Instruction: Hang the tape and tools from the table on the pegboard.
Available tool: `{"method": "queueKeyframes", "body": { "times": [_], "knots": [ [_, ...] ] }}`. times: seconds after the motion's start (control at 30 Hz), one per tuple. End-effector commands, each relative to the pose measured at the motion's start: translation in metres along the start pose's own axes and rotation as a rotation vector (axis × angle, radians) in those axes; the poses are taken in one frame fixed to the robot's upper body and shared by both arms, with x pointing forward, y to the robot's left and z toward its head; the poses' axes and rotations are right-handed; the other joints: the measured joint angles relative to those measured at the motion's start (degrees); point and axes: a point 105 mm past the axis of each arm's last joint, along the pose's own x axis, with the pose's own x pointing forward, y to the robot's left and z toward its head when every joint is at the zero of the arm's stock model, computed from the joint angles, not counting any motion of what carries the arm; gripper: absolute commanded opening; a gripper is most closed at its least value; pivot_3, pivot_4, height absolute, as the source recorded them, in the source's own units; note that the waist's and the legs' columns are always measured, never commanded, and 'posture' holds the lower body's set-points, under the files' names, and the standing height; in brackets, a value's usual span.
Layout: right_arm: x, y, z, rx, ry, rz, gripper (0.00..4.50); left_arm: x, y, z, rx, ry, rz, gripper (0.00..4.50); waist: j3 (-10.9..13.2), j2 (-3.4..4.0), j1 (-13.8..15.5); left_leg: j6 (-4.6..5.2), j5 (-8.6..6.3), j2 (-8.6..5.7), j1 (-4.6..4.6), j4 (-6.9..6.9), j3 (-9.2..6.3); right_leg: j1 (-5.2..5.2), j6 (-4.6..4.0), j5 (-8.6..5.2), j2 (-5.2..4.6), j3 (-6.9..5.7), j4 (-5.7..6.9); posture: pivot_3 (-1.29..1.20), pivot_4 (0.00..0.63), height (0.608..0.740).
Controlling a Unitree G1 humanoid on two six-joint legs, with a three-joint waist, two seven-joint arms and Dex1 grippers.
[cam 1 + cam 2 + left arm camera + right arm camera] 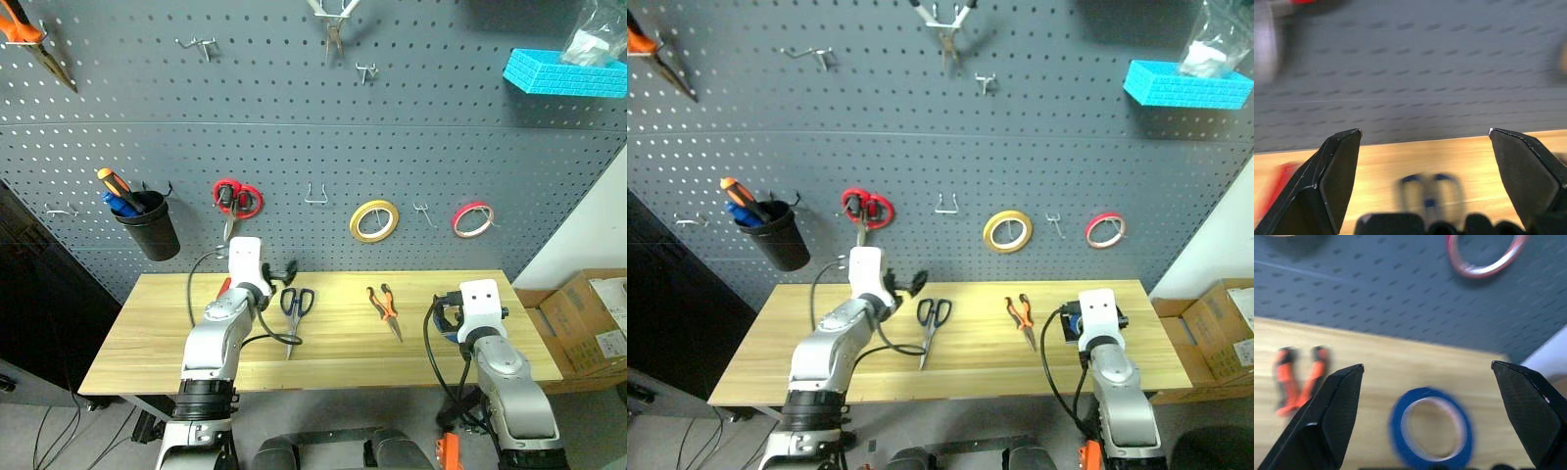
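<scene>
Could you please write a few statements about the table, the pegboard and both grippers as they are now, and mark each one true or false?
1. The scissors lie flat on the table. True.
2. The pliers hang on the pegboard. False: they lie on the table, to the right of the scissors.
3. The blue tape lies on the table ahead of the open right gripper. True.
4. The left gripper is shut on the scissors. False: it is open and holds nothing; the scissors lie ahead of it.
5. A yellow roll and a red roll hang on the pegboard. True.
6. The black cup stands on the table. False: it hangs on the pegboard.
</scene>
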Motion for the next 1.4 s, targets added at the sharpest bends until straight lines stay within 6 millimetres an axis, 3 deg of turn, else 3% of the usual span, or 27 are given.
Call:
{"method": "queueKeyframes", "body": {
  "times": [0.03, 0.2, 0.33, 0.57, 0.8, 1.23, 1.4],
  "knots": [
    [-0.001, 0.001, 0.017, 0.017, -0.019, 0.13, 4.5, -0.001, -0.063, 0.011, -0.005, 0.038, -0.306, 4.47, 0.6, 0.04, 0.0, 0.0, 0.0, -0.01, 0.0, 0.01, 0.01, 0.02, 0.0, 0.0, -0.01, 0.02, -0.02, -0.02, 0.116, 0.74],
    [0.015, -0.011, 0.02, -0.053, 0.037, 0.26, 4.5, -0.009, -0.125, -0.012, 0.041, 0.188, -0.62, 4.47, 2.8, 0.17, -0.6, 0.01, 0.0, -0.02, 0.01, 0.0, 0.0, 0.02, 0.05, -0.05, 0.01, 0.04, -0.01, -0.03, 0.165, 0.74],
    [0.029, -0.024, 0.013, -0.141, 0.097, 0.308, 4.5, -0.007, -0.146, -0.028, 0.033, 0.275, -0.699, 4.47, 4.6, 0.08, -0.6, 0.04, 0.02, -0.02, -0.01, 0.0, -0.05, 0.02, 0.05, -0.05, 0.02, 0.01, 0.01, -0.04, 0.195, 0.74],
    [0.04, -0.034, -0.004, -0.146, 0.226, 0.384, 4.5, 0.002, -0.161, -0.054, 0.08, 0.35, -0.697, 4.47, 6.8, 0.07, -0.5, 0.18, -0.07, -0.03, -0.22, -0.03, -0.01, -0.13, 0.33, -0.04, 0.02, 0.06, -0.04, -0.06, 0.242, 0.74],
    [0.046, -0.044, -0.026, -0.128, 0.34, 0.411, 4.5, 0.001, -0.172, -0.058, 0.074, 0.357, -0.703, 4.47, 8.5, 0.05, -0.4, 0.2, -0.08, -0.04, -0.63, -0.01, -0.05, -0.52, 0.45, 0.0, 0.01, 0.03, -0.01, -0.05, 0.272, 0.74],
    [0.067, -0.04, -0.029, -0.047, 0.386, 0.45, 4.5, 0.0, -0.174, -0.058, 0.065, 0.367, -0.694, 4.47, 10.8, -0.01, -0.2, 0.19, -0.08, -0.04, -0.88, 0.03, -0.11, -0.68, 0.51, 0.03, 0.0, -0.01, -0.01, -0.02, 0.309, 0.74],
    [0.07, -0.038, -0.028, -0.034, 0.396, 0.47, 3.21, 0.0, -0.176, -0.057, 0.062, 0.368, -0.694, 4.5, 11.1, 0.0, -0.2, 0.19, -0.08, -0.05, -0.93, 0.04, -0.12, -0.73, 0.52, 0.03, -0.02, -0.03, -0.01, -0.02, 0.311, 0.74]
  ]
}}
